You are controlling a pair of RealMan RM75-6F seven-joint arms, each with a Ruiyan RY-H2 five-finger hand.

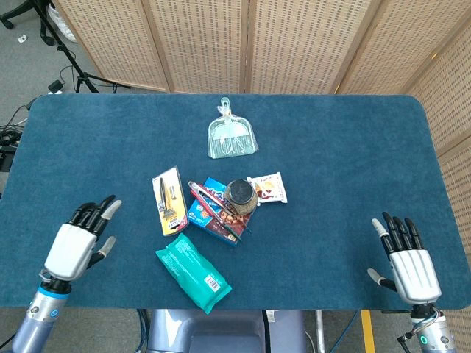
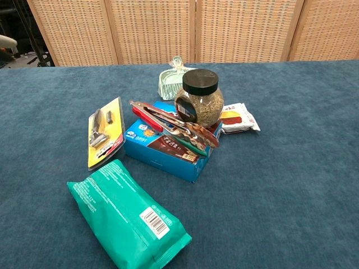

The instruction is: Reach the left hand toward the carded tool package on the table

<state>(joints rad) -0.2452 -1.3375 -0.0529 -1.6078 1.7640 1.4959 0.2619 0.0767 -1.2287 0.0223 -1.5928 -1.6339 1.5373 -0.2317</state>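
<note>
Your tool card (image 1: 168, 200): yellow backing, dark tool under clear blister, lying flat, just left of the blue box (image 1: 218, 212).

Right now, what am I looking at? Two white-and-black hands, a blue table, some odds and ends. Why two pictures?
It is a robot with two arms, seen through its own cameras. The head view looks down on the blue table; the chest view looks across it from lower down. The left hand and right hand hold nothing, fingers apart. Between them lie a yellow carded tool package, a green packet, a blue box with tongs and a jar on it, a snack wrapper and a small dustpan.
</note>
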